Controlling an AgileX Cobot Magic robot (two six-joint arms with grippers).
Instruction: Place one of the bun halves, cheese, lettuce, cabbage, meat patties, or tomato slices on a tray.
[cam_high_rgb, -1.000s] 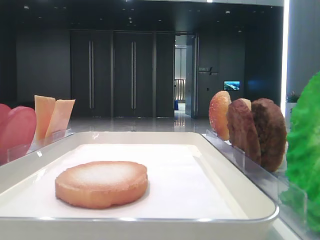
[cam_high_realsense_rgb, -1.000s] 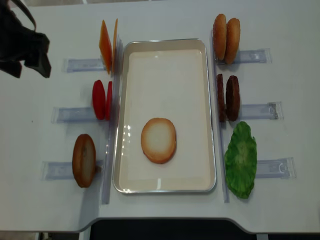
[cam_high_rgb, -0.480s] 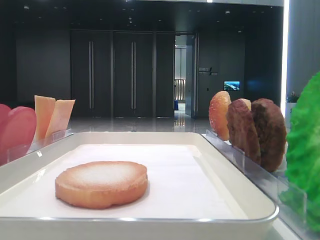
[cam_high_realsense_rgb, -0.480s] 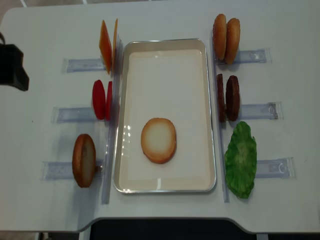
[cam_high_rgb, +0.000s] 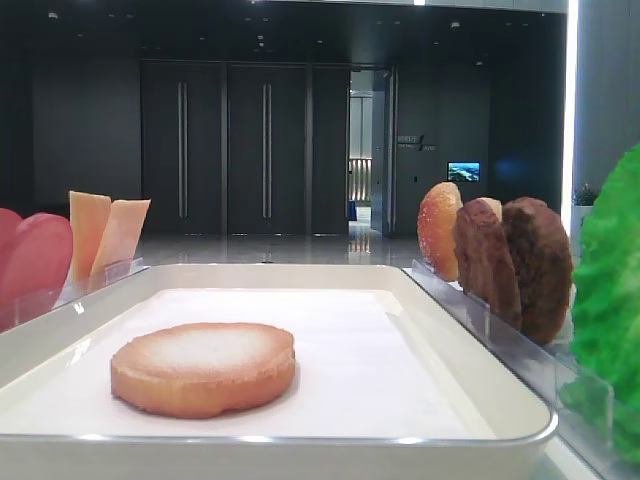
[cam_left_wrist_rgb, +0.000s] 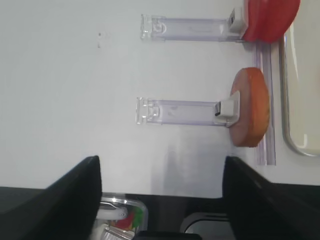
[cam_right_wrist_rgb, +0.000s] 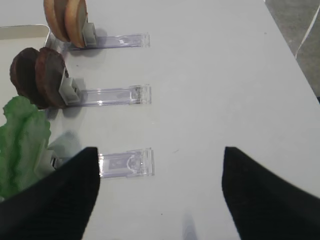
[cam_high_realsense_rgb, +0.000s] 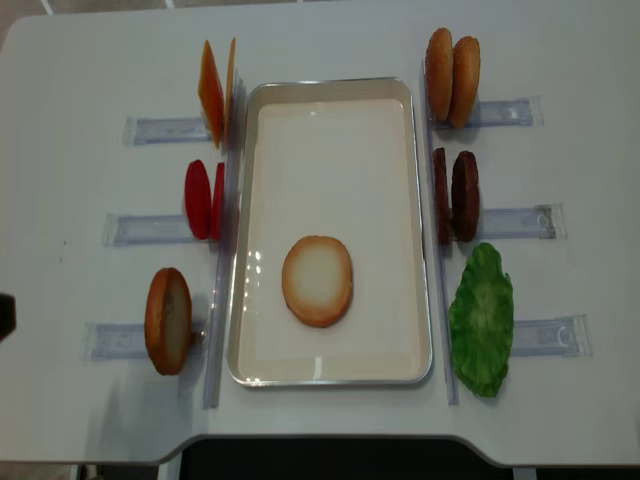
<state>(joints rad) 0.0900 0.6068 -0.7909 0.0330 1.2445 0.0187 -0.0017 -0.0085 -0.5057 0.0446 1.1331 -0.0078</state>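
Golden bun half (cam_high_realsense_rgb: 317, 281) lies flat on the tray (cam_high_realsense_rgb: 335, 90), so that placement looks done. The left gripper (cam_left_wrist_rgb: 160, 200) has pulled back over the bench edge, jaws wide and empty; the right gripper (cam_right_wrist_rgb: 160, 195) hangs open too.

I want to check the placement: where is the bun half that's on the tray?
In the overhead view the bun half lies flat on the tray, in its near half, slightly left of centre.

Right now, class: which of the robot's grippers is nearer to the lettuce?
Right. The right gripper hovers well to the right of the lettuce, whose leaf shows at its camera's left edge. The left gripper is across the tray, near the standing bun half.
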